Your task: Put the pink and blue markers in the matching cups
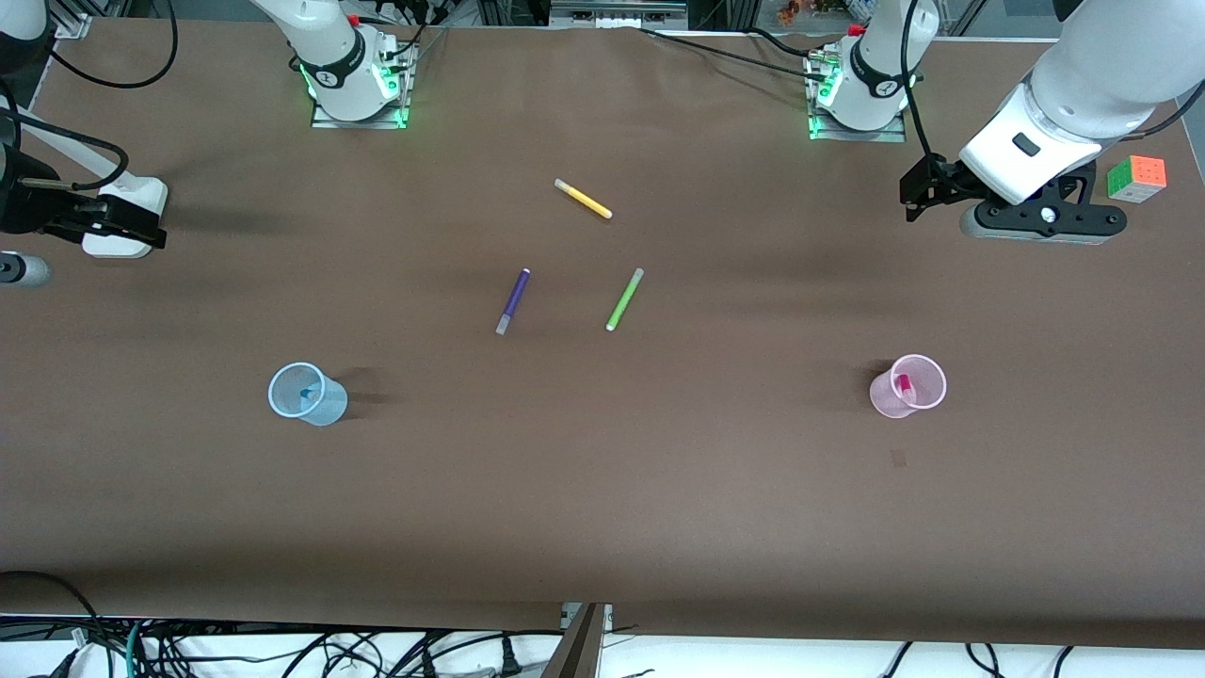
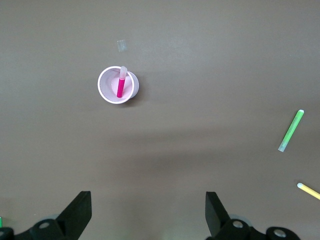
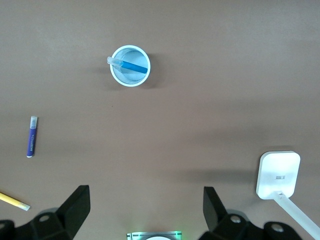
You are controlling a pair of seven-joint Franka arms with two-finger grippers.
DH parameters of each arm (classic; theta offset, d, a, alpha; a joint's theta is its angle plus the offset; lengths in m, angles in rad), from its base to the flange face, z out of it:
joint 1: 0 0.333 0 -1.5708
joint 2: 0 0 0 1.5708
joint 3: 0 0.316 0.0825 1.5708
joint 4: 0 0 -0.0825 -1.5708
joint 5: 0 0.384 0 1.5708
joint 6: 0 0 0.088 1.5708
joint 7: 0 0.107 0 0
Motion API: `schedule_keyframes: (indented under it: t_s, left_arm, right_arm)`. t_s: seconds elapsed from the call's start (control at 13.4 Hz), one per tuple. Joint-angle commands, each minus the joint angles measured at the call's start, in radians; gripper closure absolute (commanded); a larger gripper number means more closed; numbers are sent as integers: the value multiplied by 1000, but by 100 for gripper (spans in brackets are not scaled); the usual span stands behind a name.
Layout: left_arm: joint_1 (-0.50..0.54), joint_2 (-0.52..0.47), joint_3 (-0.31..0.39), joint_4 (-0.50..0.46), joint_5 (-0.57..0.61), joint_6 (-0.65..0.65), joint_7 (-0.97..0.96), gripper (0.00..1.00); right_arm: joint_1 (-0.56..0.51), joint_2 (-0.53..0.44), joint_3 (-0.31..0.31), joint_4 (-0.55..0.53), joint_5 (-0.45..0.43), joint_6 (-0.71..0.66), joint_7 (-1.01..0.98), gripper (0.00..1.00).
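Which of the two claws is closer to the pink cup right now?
The left claw. It hangs open above the table near the cube, at the pink cup's end. The right claw is open at the blue cup's end.

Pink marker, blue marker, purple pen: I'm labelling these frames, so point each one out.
pink marker point(image 2: 120, 87), left wrist view, on its magenta barrel inside the pink cup.
blue marker point(image 3: 134, 67), right wrist view, on its blue barrel inside the blue cup.
purple pen point(image 1: 514, 298), front view, mid-barrel.

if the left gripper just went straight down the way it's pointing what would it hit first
Most likely bare table. The left gripper hangs open and points down at plain tabletop. The pink cup, with the pink marker standing in it, lies off that line, though depth is hard to judge.
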Motion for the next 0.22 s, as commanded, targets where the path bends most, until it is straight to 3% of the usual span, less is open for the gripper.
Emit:
schedule_keyframes:
  t_s: [0.0, 0.15]
  left_arm:
    - [0, -1, 2, 17, 10, -11, 8, 0]
    - [-3, -1, 0, 17, 10, -12, 6, 0]
  right_arm:
    - [1, 10, 4, 28, -13, -9, -4, 0]
    - [1, 9, 3, 28, -13, -9, 0, 0]
